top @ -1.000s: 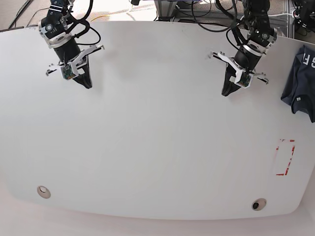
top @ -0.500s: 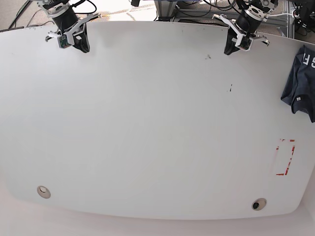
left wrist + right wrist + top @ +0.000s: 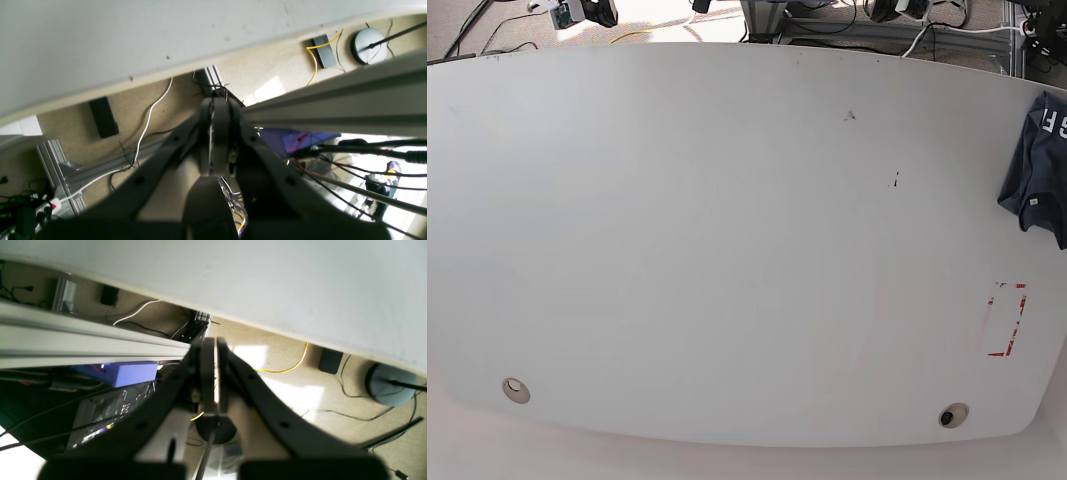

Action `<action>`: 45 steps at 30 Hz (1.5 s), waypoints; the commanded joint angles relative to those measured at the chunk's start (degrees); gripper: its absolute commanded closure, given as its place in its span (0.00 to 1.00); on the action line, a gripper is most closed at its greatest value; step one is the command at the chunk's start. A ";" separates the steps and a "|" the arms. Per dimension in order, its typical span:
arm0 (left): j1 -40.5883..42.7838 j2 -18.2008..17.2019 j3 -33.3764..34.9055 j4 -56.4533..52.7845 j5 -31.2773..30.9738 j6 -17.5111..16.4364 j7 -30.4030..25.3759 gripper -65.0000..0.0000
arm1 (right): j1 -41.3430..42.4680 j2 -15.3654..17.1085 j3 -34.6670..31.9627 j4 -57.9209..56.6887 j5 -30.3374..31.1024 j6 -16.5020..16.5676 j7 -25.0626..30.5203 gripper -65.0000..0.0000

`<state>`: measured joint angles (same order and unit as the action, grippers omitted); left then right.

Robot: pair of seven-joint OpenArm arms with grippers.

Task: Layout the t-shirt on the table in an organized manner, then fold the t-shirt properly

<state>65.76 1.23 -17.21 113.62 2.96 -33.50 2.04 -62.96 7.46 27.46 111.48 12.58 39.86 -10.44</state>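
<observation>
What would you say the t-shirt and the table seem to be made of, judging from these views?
The t-shirt looks like soft knit cloth, dark navy and matte: it lies bunched in loose folds at the table's edge, with white printed letters showing. The table seems to be a hard laminate or painted board, white and smooth with a faint sheen; its rounded edge and round grommet holes suggest a manufactured desktop, though the core is not visible.

- You get an evenly bright, nearly shadowless table [image 3: 727, 230], its edges bowed by the lens.
- Your wrist views blur up close, with sunlit glare on the floor [image 3: 293, 390].
</observation>
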 commanded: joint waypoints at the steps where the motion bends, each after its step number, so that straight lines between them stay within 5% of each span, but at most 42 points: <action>1: 3.65 -0.14 -0.24 0.53 -0.90 -0.13 -1.12 1.00 | -3.81 0.40 0.45 0.83 1.79 0.14 1.43 1.00; 9: 5.23 -0.49 -0.33 -2.55 -0.63 -0.13 -1.12 1.00 | -6.36 0.32 0.19 -6.91 2.50 0.14 1.43 1.00; 23: -5.05 -1.81 -0.06 -19.25 -0.28 -0.13 -1.03 1.00 | 3.13 2.78 -0.08 -26.25 2.32 0.14 1.43 1.00; 32: -12.09 -2.07 -0.06 -31.12 -0.19 -0.04 -1.03 1.00 | 9.29 7.00 -8.17 -37.59 2.32 0.14 1.51 1.00; 45: -21.49 -2.16 -0.06 -47.21 -0.19 0.05 -1.03 1.00 | 17.73 8.93 -17.84 -52.10 2.23 0.14 6.61 1.00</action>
<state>44.64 -0.64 -17.10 68.01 3.16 -33.04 1.65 -45.21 15.84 10.63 61.14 14.46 39.22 -4.56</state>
